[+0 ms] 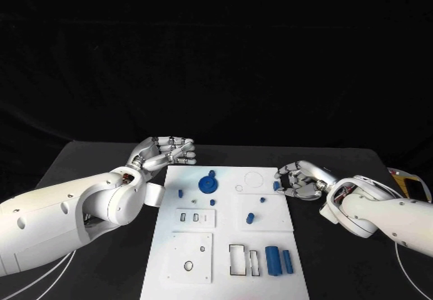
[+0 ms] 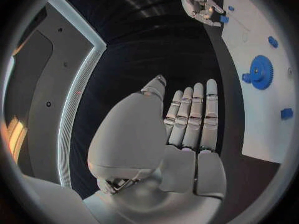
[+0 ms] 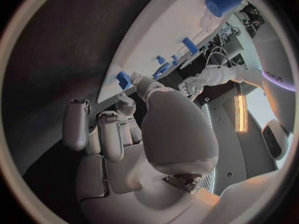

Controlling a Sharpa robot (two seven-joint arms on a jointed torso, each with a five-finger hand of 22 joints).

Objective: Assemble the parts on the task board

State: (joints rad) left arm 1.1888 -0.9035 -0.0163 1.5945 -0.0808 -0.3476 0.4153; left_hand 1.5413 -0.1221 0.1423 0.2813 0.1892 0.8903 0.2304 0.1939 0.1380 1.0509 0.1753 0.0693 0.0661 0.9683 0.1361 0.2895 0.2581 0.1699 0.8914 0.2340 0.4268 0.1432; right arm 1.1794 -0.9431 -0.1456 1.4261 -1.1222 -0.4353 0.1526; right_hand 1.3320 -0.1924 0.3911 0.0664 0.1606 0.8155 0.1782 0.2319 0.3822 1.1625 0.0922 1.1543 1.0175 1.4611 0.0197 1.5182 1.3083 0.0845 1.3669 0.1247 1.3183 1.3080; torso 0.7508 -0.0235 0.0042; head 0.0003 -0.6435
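Blue cylinder (image 1: 271, 259) lies nearest on the task board (image 1: 181, 275). Right hand (image 1: 298, 180) reaches for a small blue part (image 1: 276, 185) at the board's far right edge; left hand (image 1: 164, 152) hovers released. Next, likely grasping it.

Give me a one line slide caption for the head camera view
Both hands flank the white task board: left hand open at its far corner, right hand reaching for a small blue part at its edge.

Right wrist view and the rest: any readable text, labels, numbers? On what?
"...PUS", partial dark lettering on the white curved panel at the rim of the right wrist view; its start is cut off.
Task board and blue parts: no print visible.
Orange object at the table's right edge: no readable marking.
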